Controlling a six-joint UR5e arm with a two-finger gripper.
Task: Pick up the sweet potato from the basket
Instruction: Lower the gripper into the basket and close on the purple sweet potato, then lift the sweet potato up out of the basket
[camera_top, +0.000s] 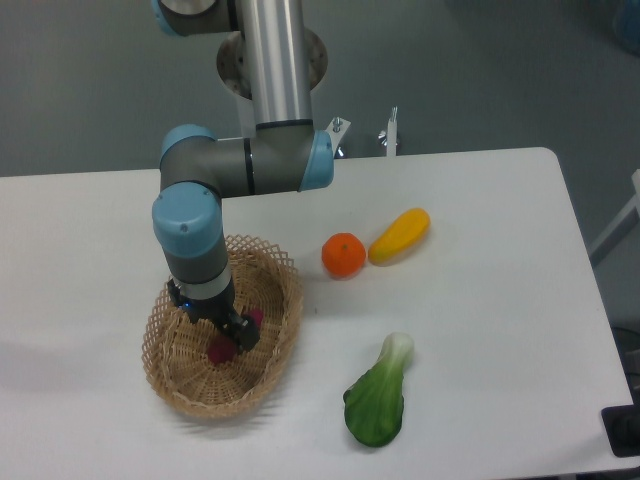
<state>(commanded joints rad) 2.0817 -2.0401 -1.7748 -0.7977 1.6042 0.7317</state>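
The tan wicker basket (268, 362) sits at the front left of the white table. The magenta-purple sweet potato (221, 350) lies inside it, mostly hidden by my gripper, with purple showing on both sides of the fingers. My gripper (236, 333) points down into the basket, right over the sweet potato. The fingers seem to stand around it, but I cannot tell whether they are closed on it.
A round orange (343, 255) and a yellow squash-like vegetable (399, 235) lie right of the basket. A green bok choy (378, 403) lies near the front edge. The arm's base mount (272, 60) stands at the back of the table.
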